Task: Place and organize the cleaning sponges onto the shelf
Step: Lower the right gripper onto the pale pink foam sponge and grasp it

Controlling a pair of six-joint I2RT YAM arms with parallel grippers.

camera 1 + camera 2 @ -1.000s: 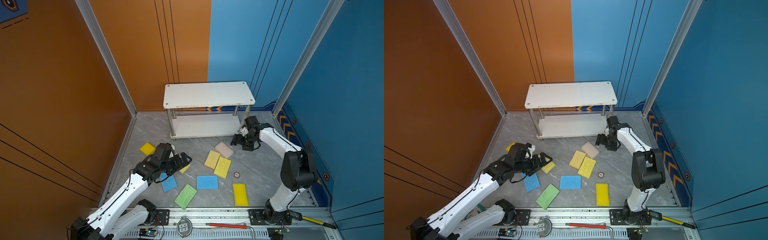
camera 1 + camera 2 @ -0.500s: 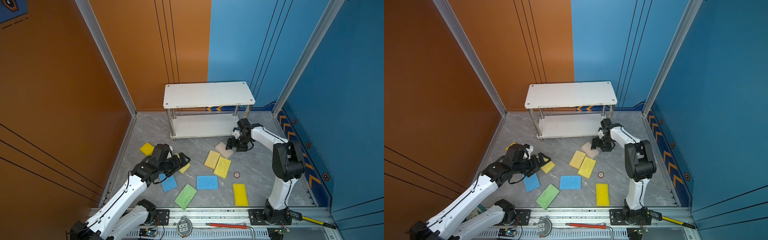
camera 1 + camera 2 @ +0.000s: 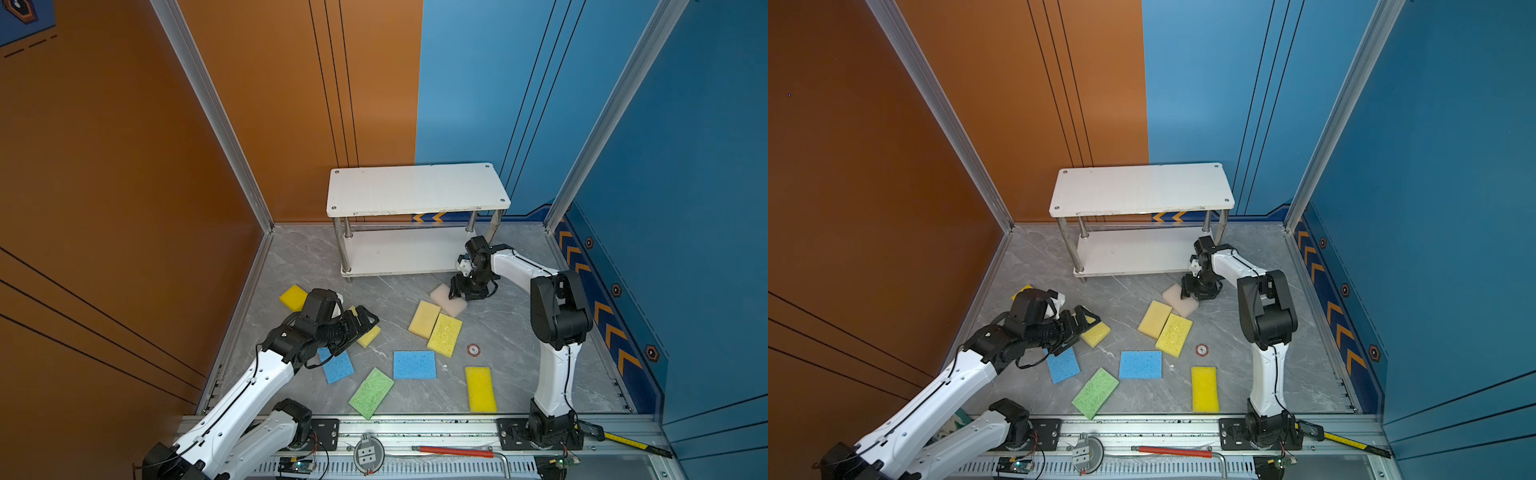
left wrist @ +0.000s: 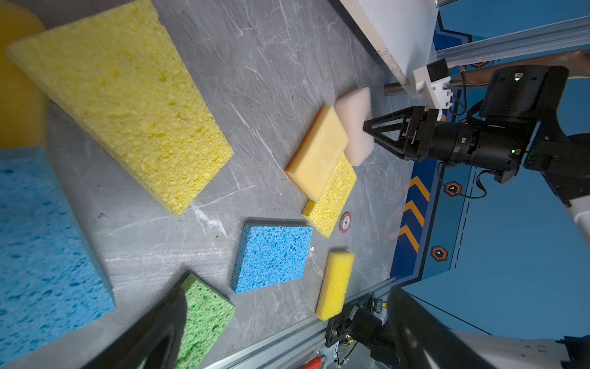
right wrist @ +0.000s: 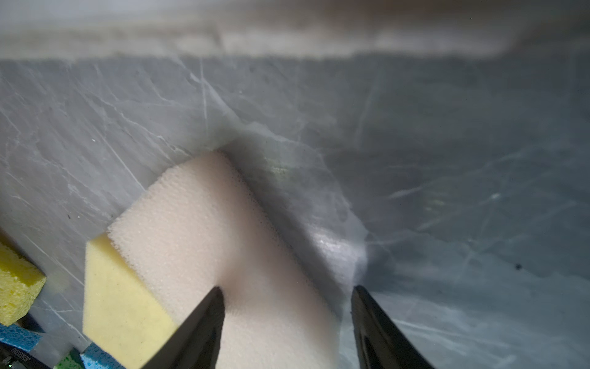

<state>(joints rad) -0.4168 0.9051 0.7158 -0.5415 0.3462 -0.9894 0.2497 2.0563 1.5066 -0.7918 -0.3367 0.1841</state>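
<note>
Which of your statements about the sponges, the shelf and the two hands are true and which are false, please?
1. No sponge shows on the shelf. True.
2. The right hand is at the green sponge. False: it is at the pale pinkish-white sponge, with its fingers apart.
3. Two blue sponges lie on the floor. True.
4. The left hand is clamped on a sponge. False: it is open and holds nothing.
5. The yellow sponge nearest the rail touches no other sponge. True.
</note>
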